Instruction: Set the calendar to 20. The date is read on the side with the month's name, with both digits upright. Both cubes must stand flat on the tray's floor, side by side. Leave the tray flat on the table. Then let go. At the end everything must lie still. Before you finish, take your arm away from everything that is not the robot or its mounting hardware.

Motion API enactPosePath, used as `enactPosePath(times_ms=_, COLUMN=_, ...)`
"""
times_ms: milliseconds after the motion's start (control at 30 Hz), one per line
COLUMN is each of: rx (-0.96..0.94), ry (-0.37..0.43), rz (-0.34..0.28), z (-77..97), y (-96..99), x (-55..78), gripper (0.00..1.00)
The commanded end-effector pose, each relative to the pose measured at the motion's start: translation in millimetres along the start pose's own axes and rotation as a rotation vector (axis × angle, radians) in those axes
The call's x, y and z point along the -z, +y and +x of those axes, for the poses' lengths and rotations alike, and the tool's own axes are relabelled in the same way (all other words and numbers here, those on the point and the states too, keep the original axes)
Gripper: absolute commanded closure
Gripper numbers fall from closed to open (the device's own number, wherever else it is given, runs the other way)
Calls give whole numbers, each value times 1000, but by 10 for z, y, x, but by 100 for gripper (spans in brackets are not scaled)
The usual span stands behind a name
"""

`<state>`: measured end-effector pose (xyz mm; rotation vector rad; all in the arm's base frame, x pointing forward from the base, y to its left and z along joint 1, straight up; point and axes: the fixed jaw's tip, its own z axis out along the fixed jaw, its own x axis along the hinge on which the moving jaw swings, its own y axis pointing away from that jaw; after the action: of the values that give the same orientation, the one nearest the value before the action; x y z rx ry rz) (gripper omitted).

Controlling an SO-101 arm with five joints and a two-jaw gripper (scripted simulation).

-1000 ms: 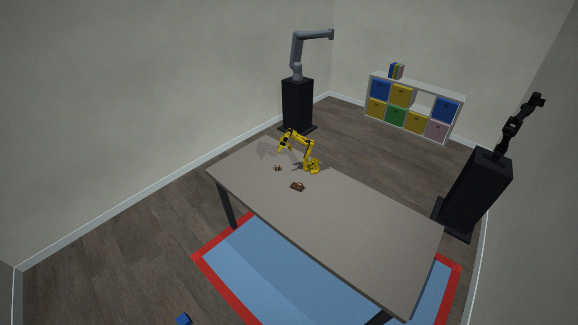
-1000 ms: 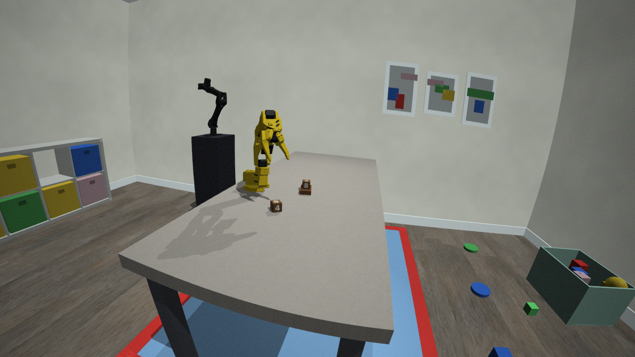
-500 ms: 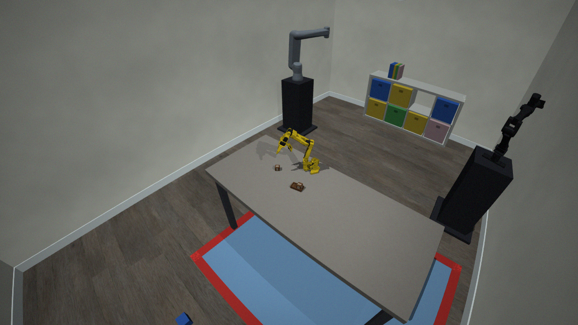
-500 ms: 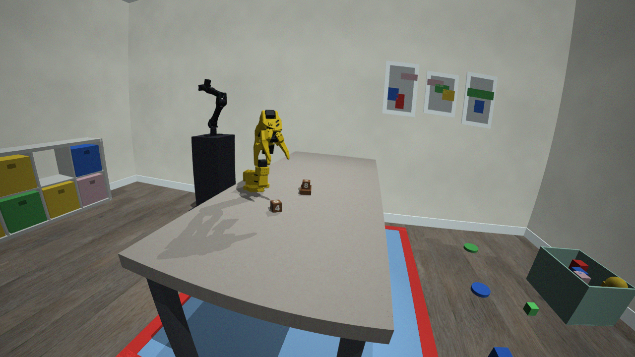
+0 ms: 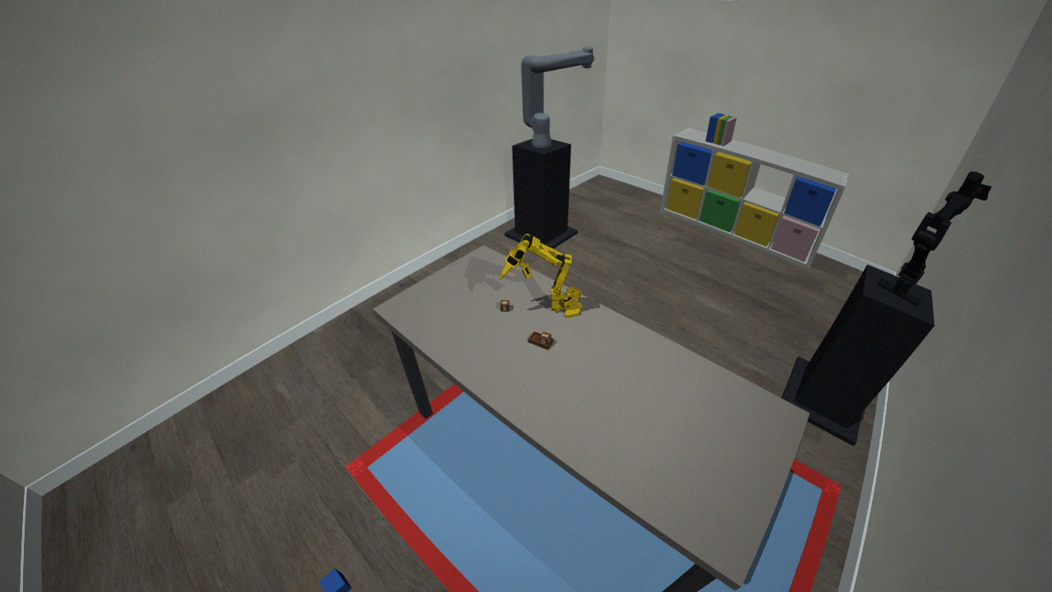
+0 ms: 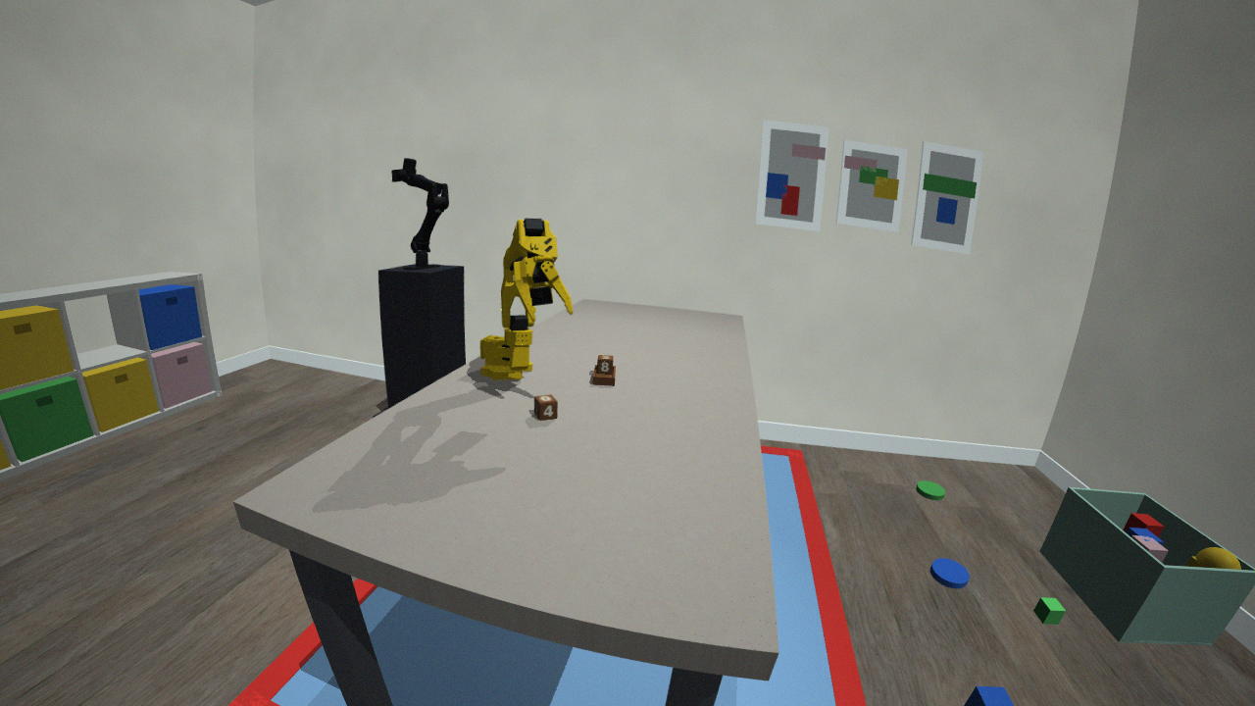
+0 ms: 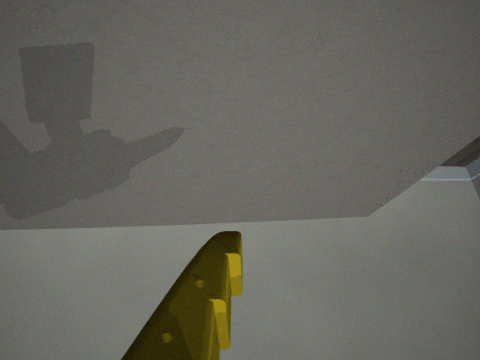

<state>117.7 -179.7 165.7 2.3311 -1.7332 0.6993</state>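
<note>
On the bench (image 5: 625,397) (image 6: 614,491), one cube (image 5: 505,305) (image 6: 545,407) was seen outside the tray (image 5: 534,340) (image 6: 603,380), the other (image 5: 545,338) (image 6: 604,366) within it; the claw (image 5: 514,277) (image 6: 552,315) was held above, parted and unloaded, presumably for clearance.

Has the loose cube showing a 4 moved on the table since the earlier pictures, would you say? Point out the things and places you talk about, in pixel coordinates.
No; the loose cube (image 5: 505,305) (image 6: 545,407) sits in the same spot relative to the tray (image 5: 534,342) (image 6: 603,380).
</note>
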Motion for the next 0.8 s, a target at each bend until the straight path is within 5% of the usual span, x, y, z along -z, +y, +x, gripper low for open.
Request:
enactPosePath(times_ms=0, rx=-140, ry=50, rz=22, z=24, y=-13, x=54, gripper=65)
enactPosePath(times_ms=767, rx=-848, ry=23, rz=35, z=-90, y=-53, x=-54, gripper=65)
